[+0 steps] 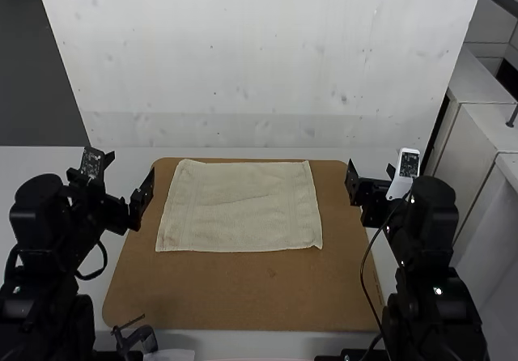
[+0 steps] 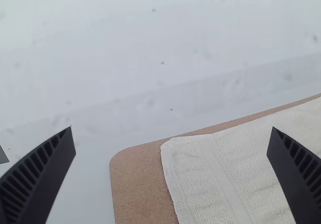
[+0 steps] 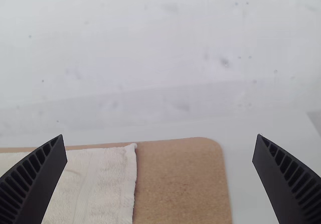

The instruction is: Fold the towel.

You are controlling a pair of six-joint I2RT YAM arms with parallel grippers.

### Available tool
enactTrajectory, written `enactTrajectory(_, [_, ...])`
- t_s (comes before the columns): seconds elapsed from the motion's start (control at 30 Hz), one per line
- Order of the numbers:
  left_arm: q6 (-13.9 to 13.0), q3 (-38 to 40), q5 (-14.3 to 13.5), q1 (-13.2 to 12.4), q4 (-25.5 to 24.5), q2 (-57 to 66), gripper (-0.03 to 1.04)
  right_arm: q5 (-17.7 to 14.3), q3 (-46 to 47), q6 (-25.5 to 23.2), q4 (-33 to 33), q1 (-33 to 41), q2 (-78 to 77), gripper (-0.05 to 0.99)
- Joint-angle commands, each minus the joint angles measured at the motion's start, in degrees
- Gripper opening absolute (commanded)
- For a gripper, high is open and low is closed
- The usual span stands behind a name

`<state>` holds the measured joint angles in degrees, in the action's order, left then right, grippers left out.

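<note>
The brown board (image 1: 235,296) lies on a pale table (image 1: 48,160). On the board's far half the cream towel (image 1: 239,207) is spread, slightly creased. No fold shows, so all the folding seems left. Beyond the board's left side the left gripper (image 2: 171,128) gapes empty; beyond its right, the right gripper (image 3: 160,135) likewise.

On the table (image 1: 40,160), between left arm (image 1: 48,248) and right arm (image 1: 429,239), the board (image 1: 243,300) is laid; toward its far edge the towel (image 1: 240,209) is spread
</note>
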<state>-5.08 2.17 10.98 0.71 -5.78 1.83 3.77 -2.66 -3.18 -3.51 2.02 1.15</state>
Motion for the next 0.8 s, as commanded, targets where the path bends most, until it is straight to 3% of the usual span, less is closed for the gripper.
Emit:
enactTrajectory(0.0, [4.47, 0.55, -6.76, -0.62, -0.2, -1.12, 0.98, -0.96, -0.68, 1.77, 0.7, 0.26, -0.97, 0.96])
enactTrajectory(0.77, [3.06, 0.46, -7.91, -0.45, -0.28, -1.21, 0.98, -2.1, -0.68, 1.77, 0.7, 0.26, -0.88, 0.96])
